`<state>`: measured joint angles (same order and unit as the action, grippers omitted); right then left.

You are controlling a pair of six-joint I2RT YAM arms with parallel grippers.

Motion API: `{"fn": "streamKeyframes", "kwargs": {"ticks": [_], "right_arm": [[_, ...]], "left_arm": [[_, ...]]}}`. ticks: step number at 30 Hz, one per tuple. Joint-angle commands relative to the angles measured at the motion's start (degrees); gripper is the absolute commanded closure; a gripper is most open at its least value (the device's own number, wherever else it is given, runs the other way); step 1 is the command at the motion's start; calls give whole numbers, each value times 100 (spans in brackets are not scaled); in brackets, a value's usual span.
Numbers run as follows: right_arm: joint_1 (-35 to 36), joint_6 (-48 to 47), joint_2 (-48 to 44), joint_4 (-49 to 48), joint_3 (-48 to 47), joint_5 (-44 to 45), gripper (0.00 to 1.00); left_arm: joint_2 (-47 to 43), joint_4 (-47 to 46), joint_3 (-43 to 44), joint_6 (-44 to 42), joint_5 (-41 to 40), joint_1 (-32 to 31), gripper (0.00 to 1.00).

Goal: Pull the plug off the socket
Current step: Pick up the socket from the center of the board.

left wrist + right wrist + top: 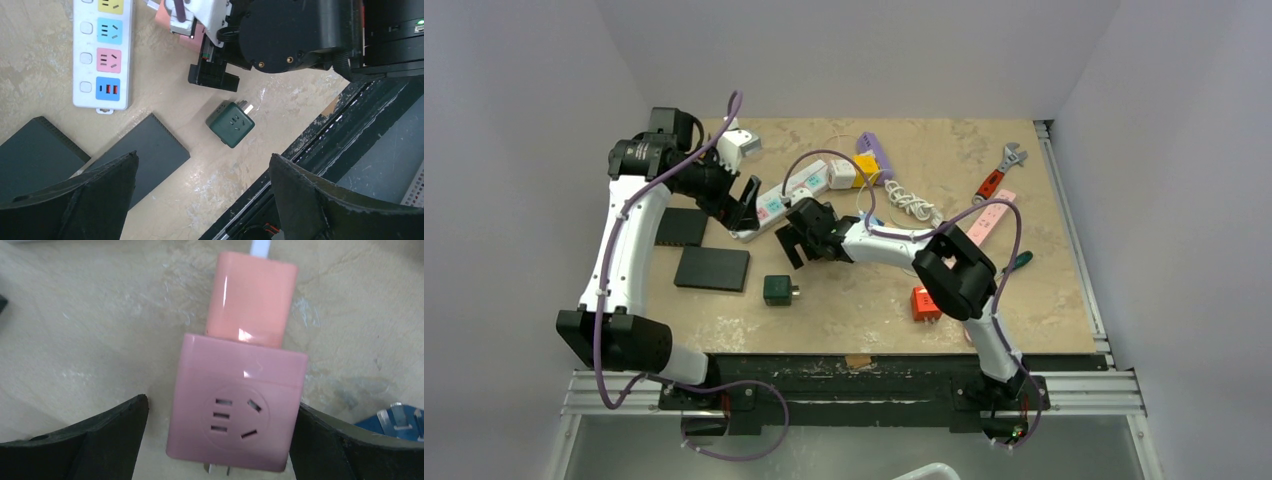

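Note:
A pink cube socket [237,410] lies on the table with a salmon plug [252,297] pushed into its far side; a white cable leaves the plug's top. My right gripper [221,405] is open and straddles the cube: the right finger sits close beside it, the left finger stands a gap away. From above, the right gripper [796,238] hides the cube. My left gripper [746,205] is open and empty, hovering by the end of the white power strip [789,190]; in its own view the left gripper [202,165] has table and part of a flat black box between its fingers.
A green cube adapter [776,290] and two flat black boxes [712,268] lie near the left arm. An orange adapter [924,303], pink power strip [989,218], coiled white cable [911,203] and wrench [999,172] lie to the right. A blue plug [400,420] sits beside the cube.

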<state>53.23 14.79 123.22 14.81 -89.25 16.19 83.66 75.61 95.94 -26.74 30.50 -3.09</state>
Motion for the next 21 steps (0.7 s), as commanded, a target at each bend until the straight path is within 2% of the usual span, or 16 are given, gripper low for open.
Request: {"fn": "streamKeyframes", "kwargs": {"ticks": [1,3,5,7,9,11,12,15,21], "right_arm": [[-15,-198,211,-353,-441,97,2],[-9,-189,294,-438,-423,9,11],[-15,-173,249,-573,-275,-57,26],[-15,-148,122,-655,-93,-26,50],[-15,-176,-30,-710,52,30,67],[-15,-229,-205,-742,151,125,95],[-15,-273,-281,-742,184,151,100],[-25,-556,-713,-801,329,26,100],[-259,-1072,-2071,-1044,956,-1659,100]], "left_arm": [[-184,19,-7,-95,293,78,0],[-236,-17,-71,-102,308,96,0],[-282,-37,-106,-141,302,105,0],[-302,-58,-142,-187,307,116,0],[-277,-85,-174,-213,300,124,0],[-225,-88,-189,-276,314,125,0],[-198,-83,-196,-298,322,125,0],[-149,-72,-252,-436,417,125,0],[-202,13,-533,-1304,895,124,0]]}}
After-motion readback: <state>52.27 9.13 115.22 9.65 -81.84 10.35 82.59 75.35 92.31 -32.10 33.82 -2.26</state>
